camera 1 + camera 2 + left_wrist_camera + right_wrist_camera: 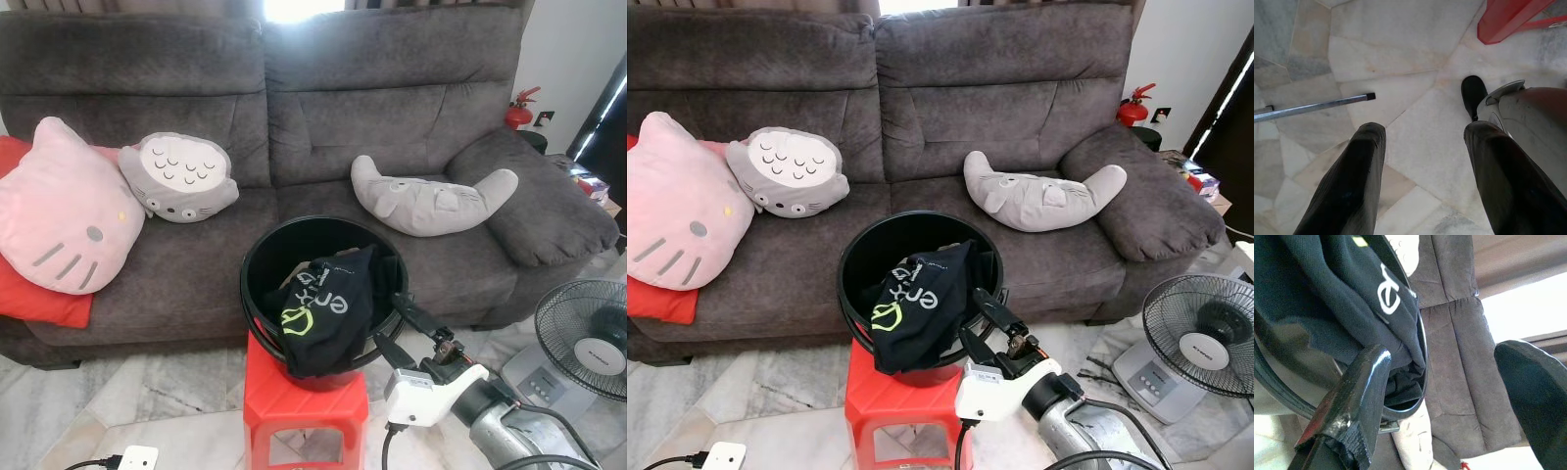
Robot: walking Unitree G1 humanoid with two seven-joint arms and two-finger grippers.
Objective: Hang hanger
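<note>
A round black plastic bucket (257, 294) stands on a red plastic stool (294, 397), in front of a dark grey plush sofa (392, 108). A black garment with white and lime lettering (328, 313) hangs limp over the bucket's near rim. No hanger can be made out.

The right gripper (397, 326) reaches up from the silver forearm to the bucket's near rim, beside the garment, its two long black fingers spread with nothing between them. The right wrist view adds the garment's folds inside the rim.

On the sofa behind the bucket lie a pink cat-face cushion (59, 211), a grey owl-like plush (179, 176) and a grey crescent plush (431, 201).

The left gripper (1420, 181) hangs over pale marble floor tiles (1400, 58), fingers parted and empty, near a thin metal rod (1317, 105).
</note>
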